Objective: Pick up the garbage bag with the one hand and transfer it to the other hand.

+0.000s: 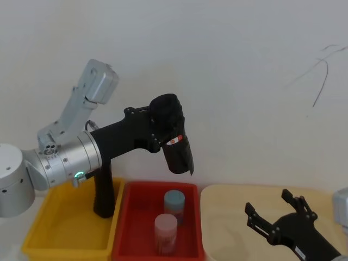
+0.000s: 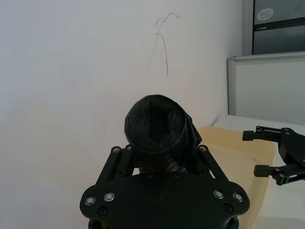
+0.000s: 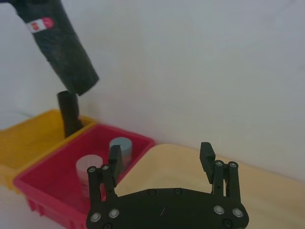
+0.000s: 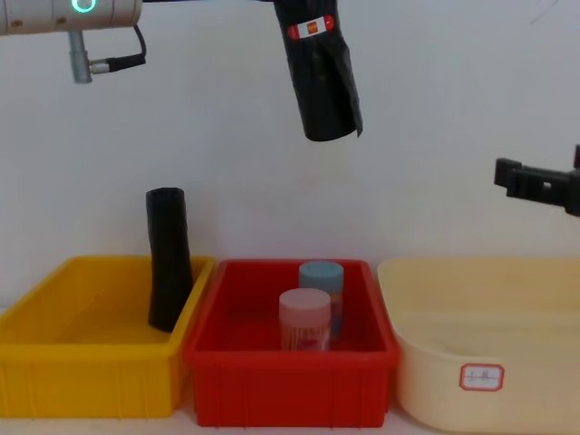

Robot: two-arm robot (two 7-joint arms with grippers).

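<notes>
The garbage bag [image 1: 178, 149] is a black roll with a small red-and-white label, held high in the air above the red bin [image 1: 130, 217]. My left gripper [image 1: 163, 124] is shut on its upper end, and the lower end hangs free, tilted slightly right. From the chest the garbage bag [image 4: 323, 86] hangs near the top centre, and the left wrist view looks down its upper end [image 2: 155, 123]. My right gripper [image 1: 267, 202] hovers open and empty over the beige basin [image 1: 228, 217], low and to the right of the bag [image 3: 64, 55].
A tall, slim plain black roll [image 4: 169, 258] leans in the yellow bin [image 4: 82, 362] at the left. The red bin [image 4: 290, 381] holds a pink-lidded jar [image 4: 304, 317] and a blue-lidded jar [image 4: 322, 276]. A white wall stands close behind.
</notes>
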